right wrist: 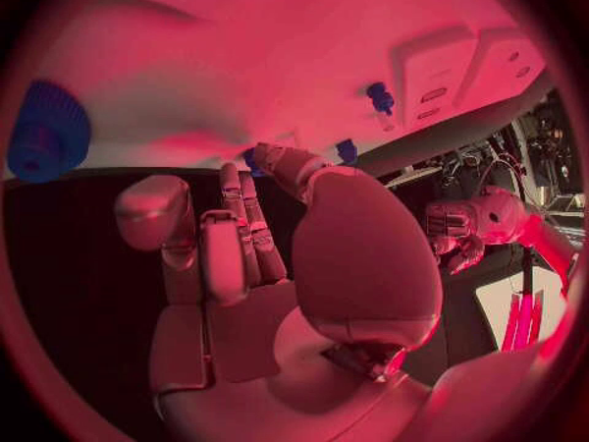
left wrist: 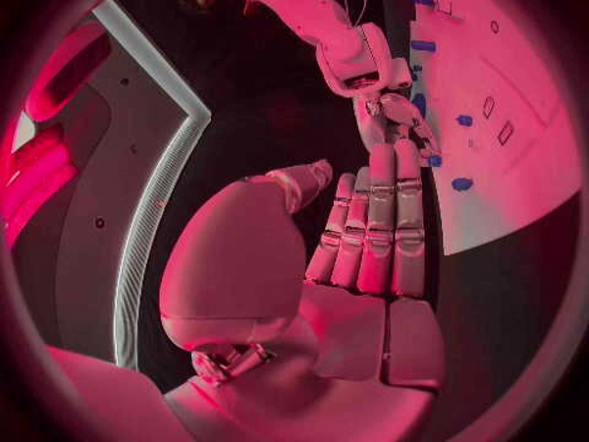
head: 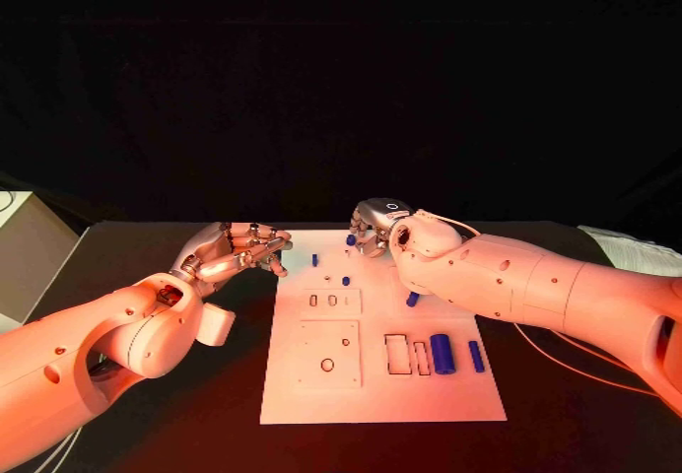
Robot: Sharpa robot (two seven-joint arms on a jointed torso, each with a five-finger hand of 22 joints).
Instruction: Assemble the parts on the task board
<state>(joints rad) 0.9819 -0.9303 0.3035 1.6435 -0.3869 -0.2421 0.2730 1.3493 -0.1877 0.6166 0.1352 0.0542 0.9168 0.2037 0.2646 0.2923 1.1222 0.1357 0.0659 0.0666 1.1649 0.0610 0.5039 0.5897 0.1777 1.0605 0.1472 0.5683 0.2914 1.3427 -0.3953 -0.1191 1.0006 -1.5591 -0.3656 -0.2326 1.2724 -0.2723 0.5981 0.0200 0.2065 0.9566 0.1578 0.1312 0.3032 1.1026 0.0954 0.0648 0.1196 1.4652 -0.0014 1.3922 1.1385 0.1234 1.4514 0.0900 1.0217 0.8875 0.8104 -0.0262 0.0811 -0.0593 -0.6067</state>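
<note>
The white task board (head: 383,389) lies in the middle of the black table. My right hand (head: 378,227) is over the board's far edge; its thumb and a finger are still apart, with a small blue part (head: 351,239) close by the fingertips (right wrist: 250,157). My left hand (head: 235,251) hovers by the board's far left corner with its fingers (left wrist: 381,216) stretched out and nothing in them. Two small blue pegs (head: 314,260) (head: 346,281) stand on the board. A thick blue cylinder (head: 443,353) and a thinner one (head: 476,357) lie near the right side. Another blue piece (head: 412,299) sits partly under my right arm.
The board has rectangular slots (head: 398,355) and round holes (head: 327,365). A pale box (head: 29,246) stands at the table's left edge and white cloth (head: 640,251) lies at the far right. A thin cable (head: 569,370) runs over the table to the right of the board.
</note>
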